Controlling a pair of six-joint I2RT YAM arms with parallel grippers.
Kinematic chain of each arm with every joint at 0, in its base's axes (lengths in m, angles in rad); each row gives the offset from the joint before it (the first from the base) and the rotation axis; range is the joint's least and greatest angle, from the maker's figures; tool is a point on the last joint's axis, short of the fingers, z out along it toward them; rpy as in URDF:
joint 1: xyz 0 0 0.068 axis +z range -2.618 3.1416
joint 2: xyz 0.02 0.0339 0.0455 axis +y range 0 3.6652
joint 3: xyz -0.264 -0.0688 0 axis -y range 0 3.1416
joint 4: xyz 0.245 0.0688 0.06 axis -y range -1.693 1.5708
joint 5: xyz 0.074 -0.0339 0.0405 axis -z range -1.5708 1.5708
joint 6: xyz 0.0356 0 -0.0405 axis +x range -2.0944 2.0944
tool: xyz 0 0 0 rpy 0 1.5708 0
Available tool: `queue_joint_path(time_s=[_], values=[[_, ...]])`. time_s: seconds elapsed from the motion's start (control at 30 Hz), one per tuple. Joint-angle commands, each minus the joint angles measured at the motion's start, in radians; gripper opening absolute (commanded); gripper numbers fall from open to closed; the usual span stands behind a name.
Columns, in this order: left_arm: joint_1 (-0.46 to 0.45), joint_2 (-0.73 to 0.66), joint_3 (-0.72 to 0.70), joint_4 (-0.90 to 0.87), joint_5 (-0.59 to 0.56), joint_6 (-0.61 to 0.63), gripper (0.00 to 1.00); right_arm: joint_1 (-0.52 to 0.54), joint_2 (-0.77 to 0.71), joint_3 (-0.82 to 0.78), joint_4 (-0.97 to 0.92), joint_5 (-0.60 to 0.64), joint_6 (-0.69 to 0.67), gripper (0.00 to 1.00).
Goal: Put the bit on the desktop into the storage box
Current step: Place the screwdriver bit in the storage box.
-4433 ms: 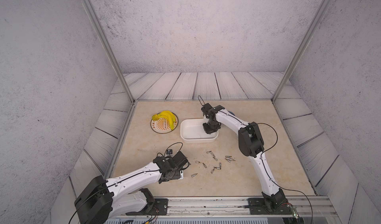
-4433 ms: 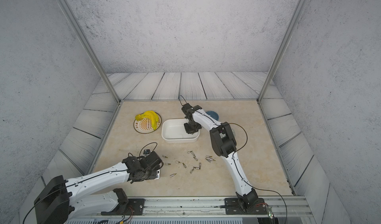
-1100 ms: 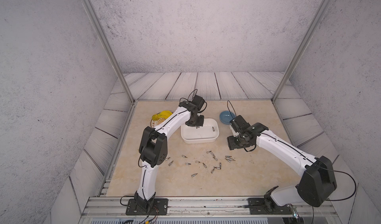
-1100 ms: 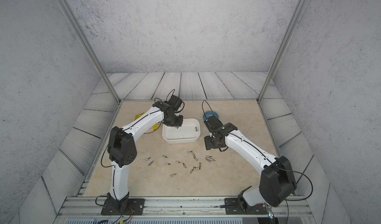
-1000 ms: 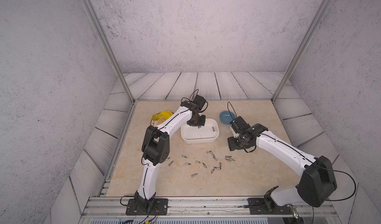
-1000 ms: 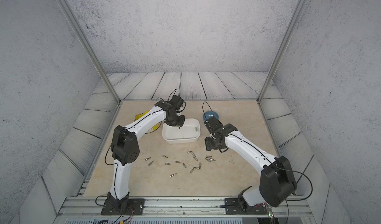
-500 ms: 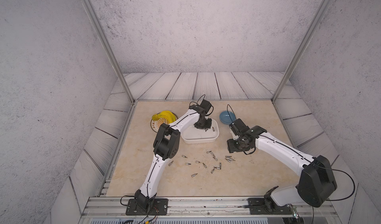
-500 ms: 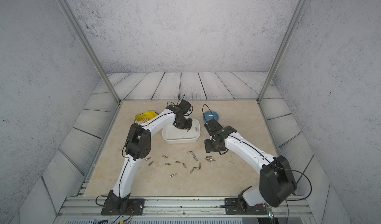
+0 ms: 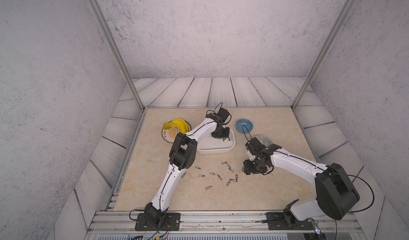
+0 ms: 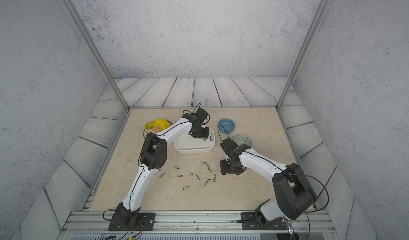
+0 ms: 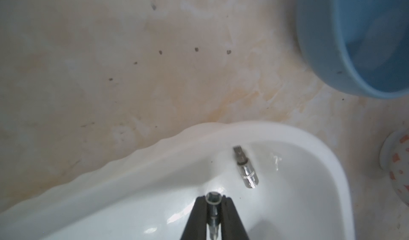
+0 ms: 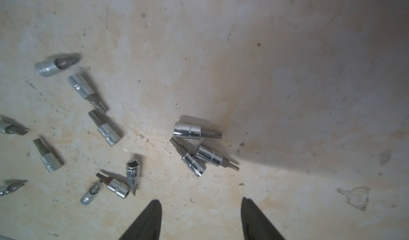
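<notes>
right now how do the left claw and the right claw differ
The left claw is shut on a bit; the right claw is open and empty. The left claw is over the storage box, while the right claw is over the desktop, near the loose bits. Both are dark, tapered and pointed downward.

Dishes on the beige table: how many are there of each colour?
White rounded plastic storage box: 1
Round blue bowl: 1
Grey-patterned round bowl: 1
Round orange-patterned plate under the yellow bananas: 1
Total: 4
</notes>
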Motion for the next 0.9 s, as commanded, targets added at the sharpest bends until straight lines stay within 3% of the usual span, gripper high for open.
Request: queue_joint_path(time_s=[0.0, 0.53, 0.87], values=[[-0.005, 0.037, 0.02, -0.014, 0.005, -0.006, 0.0, 0.003, -0.01, -0.024, 0.019, 0.002, 0.011, 0.62], [-0.002, 0.065, 0.023, -0.01, 0.024, -0.014, 0.0, 0.005, 0.055, -0.035, 0.07, -0.021, 0.002, 0.61], [-0.002, -0.048, -0.015, 0.013, 0.026, -0.006, 0.49, 0.004, 0.081, -0.027, 0.085, 0.059, 0.002, 0.61]])
